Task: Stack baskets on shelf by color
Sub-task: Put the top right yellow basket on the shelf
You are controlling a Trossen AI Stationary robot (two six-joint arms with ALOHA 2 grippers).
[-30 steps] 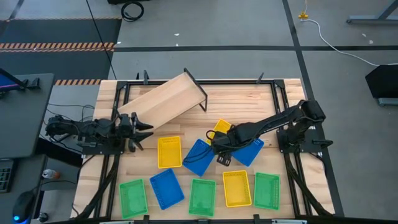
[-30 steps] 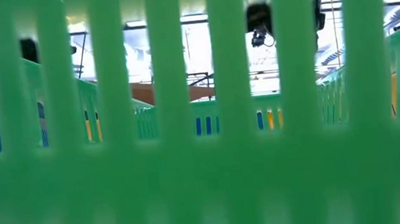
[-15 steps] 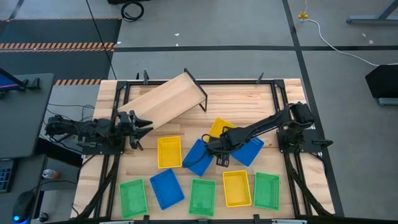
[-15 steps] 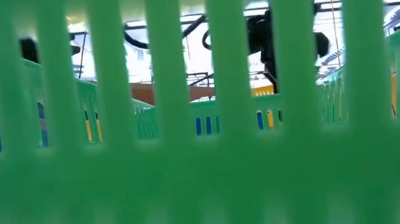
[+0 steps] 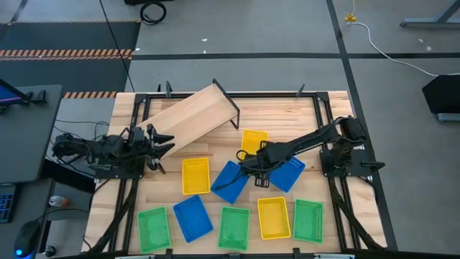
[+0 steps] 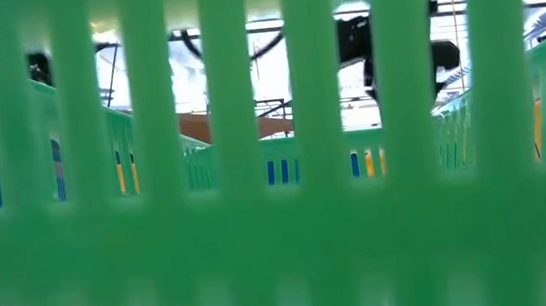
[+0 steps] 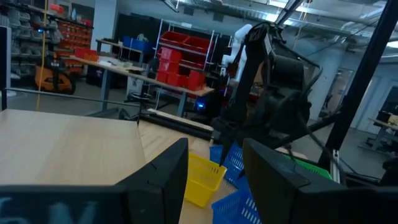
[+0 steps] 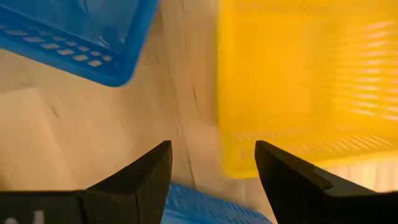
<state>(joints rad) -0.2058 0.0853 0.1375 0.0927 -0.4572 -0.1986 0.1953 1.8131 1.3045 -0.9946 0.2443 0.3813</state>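
The pale shelf (image 5: pixel 188 115) sits slanted on the table's far left; its top (image 7: pixel 68 146) shows in the left wrist view. Nine baskets lie singly on the tabletop: yellow (image 5: pixel 253 142), (image 5: pixel 195 175), (image 5: pixel 273 216); blue (image 5: pixel 230 180), (image 5: pixel 287 174), (image 5: pixel 192 217); green (image 5: pixel 153 226), (image 5: pixel 233 226), (image 5: pixel 307 219). My right gripper (image 5: pixel 248 164) hovers open among the far yellow basket (image 8: pixel 298 81) and two blue ones (image 8: pixel 81 37), touching none. My left gripper (image 5: pixel 164 144) waits open by the shelf's near left end.
A green basket wall (image 6: pixel 283 252) stands right against the low camera and blocks most of that view; my right arm (image 6: pixel 359 49) shows through its slots. Black frame rails (image 5: pixel 327 122) run along the table's sides. Bare wood (image 5: pixel 287 115) lies right of the shelf.
My right gripper has moved a little toward the table's right and far edge. The far yellow basket beside it has turned squarer and shifted slightly toward the far edge, and more of it shows. My left gripper has shifted slightly toward the far edge.
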